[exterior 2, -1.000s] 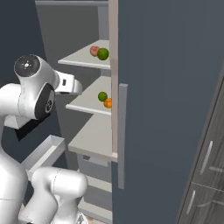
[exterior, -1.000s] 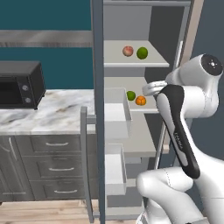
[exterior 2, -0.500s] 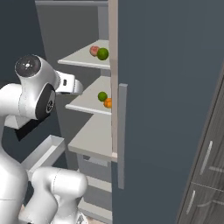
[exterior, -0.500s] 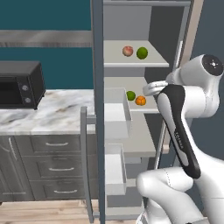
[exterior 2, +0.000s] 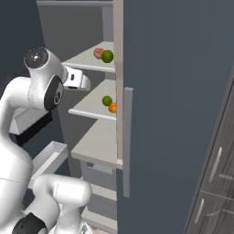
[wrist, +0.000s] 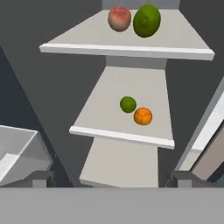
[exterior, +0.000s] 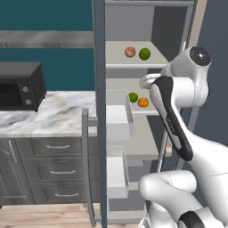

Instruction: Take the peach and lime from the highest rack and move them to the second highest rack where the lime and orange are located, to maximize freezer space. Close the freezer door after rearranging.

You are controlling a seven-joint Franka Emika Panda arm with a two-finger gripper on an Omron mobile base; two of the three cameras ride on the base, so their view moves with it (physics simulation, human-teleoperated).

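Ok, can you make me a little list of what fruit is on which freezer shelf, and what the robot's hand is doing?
top rack: peach and a big lime, side by side
second rack: small lime and orange, close together
freezer door: open
gripper: in front of the racks, holding nothing
fruit moved so far: none

A black microwave point(exterior: 20, 86) sits at the left edge of the left base view on a marble counter point(exterior: 49, 118). Below it, grey drawers point(exterior: 53, 171) fill the lower left, above a wooden floor point(exterior: 42, 217).
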